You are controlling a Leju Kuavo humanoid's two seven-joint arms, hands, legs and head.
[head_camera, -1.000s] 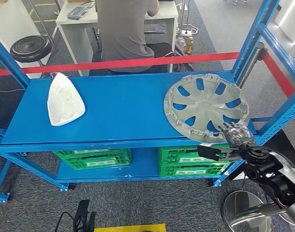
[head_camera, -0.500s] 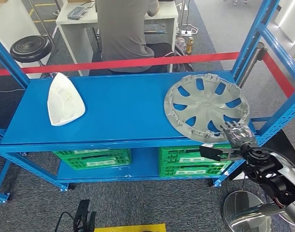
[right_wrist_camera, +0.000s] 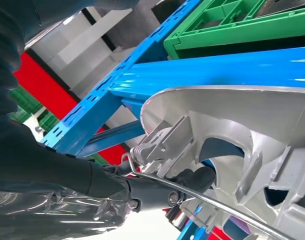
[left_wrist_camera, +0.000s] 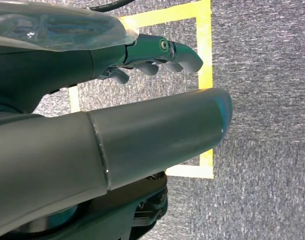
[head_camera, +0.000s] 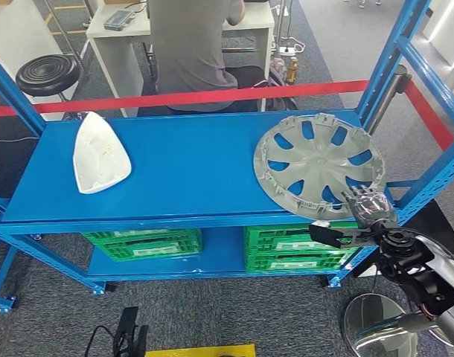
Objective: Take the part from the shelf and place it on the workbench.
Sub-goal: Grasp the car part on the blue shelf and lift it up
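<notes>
A grey wheel cover (head_camera: pixel 317 160) lies flat at the right end of the blue shelf (head_camera: pixel 185 171). My right hand (head_camera: pixel 370 208) grips its near rim at the shelf's front edge, dark fingers (head_camera: pixel 362 199) on top and the thumb below. In the right wrist view the fingers (right_wrist_camera: pixel 192 180) sit against the ribbed underside of the wheel cover (right_wrist_camera: pixel 226 125) and its wire ring. A white triangular part (head_camera: pixel 98 156) lies at the shelf's left end. My left hand (left_wrist_camera: pixel 143 130) hangs over grey carpet, fingers apart and holding nothing.
Blue uprights (head_camera: pixel 393 59) frame the shelf's right end. Green crates (head_camera: pixel 143 244) (head_camera: pixel 292 249) stand on the lower level. Beyond the red barrier tape (head_camera: pixel 157 99), a person (head_camera: pixel 191 44) sits at a white desk by a black stool (head_camera: pixel 45 74). Yellow tape (left_wrist_camera: pixel 204 75) marks the floor.
My right hand has crept a little to the right along the shelf's front edge, and the wheel cover has shifted slightly the same way. The white part has not moved.
</notes>
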